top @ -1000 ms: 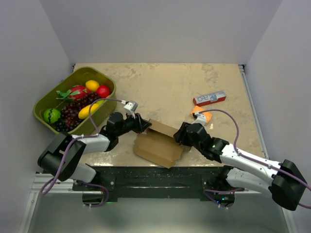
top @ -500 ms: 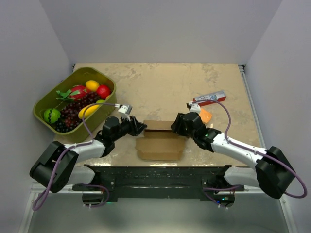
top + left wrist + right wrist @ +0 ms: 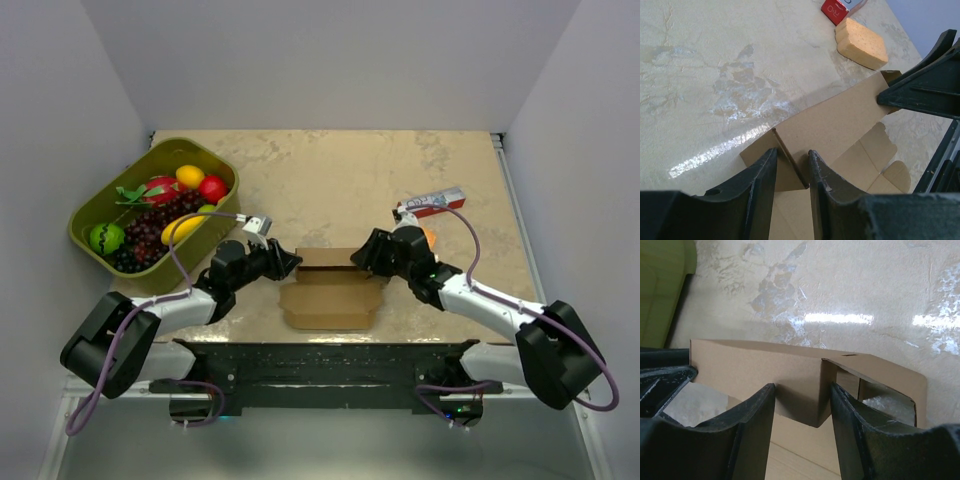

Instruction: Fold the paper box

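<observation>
From above, the paper box (image 3: 330,295) lies at 6 o'clock on the desk (image 3: 330,180), just ahead of my bases. It is plain brown card, with the back panel and end flaps raised and the rest flat. My left pincer (image 3: 288,263) meets its 9 o'clock end and my right pincer (image 3: 360,262) its 3 o'clock end. The green fruit basket (image 3: 85,215) sits well apart at 10 o'clock, the red-and-white carton (image 3: 432,203) at 2 o'clock.

Left wrist: my left pincer (image 3: 791,152) is released, its fingers straddling a thin upright side flap without visibly pinching it. The card is matte, stiff and die-cut, with scalloped tabs towards 5 o'clock. A porous orange block (image 3: 862,45) rests beyond at 1 o'clock. The desk is glossy and marbled, so I judge the sheet could skate.

Right wrist: my right pincer (image 3: 802,387) is also released, a folded corner of the box (image 3: 755,365) standing between its fingers.

To do this well, I'd close gently on both end flaps together. Then I'd turn them inward along the scored creases while holding the back panel upright, pressing evenly so that neither end drags the sheet sideways or buckles it off the crease.
</observation>
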